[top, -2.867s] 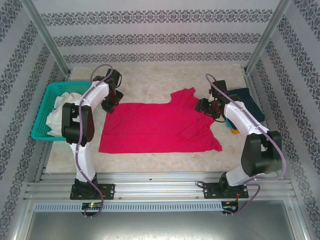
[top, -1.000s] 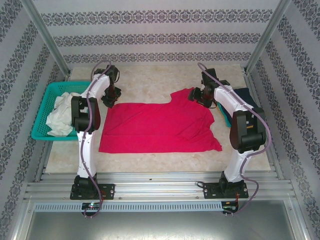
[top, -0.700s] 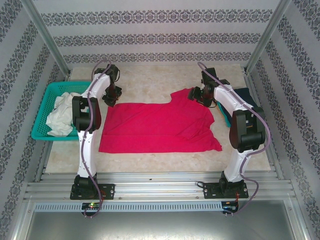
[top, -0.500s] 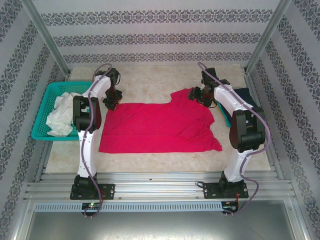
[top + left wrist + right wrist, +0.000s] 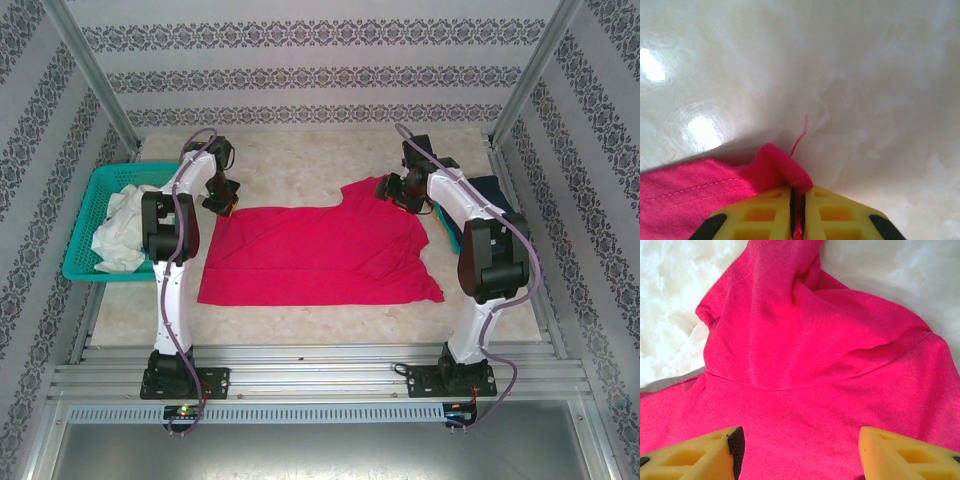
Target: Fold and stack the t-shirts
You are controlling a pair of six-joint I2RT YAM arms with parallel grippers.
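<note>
Cloth lies across the middle of the table (image 5: 300,165): the crimson-pink t-shirt (image 5: 310,250) is spread flat between the 2 arms. The left tool (image 5: 797,195) is clenched on the shirt's far-left corner, with a small fold of pink pinched between its yellow fingers. The right tool (image 5: 797,440) is released, its fingers wide apart over the far-right sleeve. A navy blue t-shirt (image 5: 497,192) sits at the table's right edge, beside the right arm.
</note>
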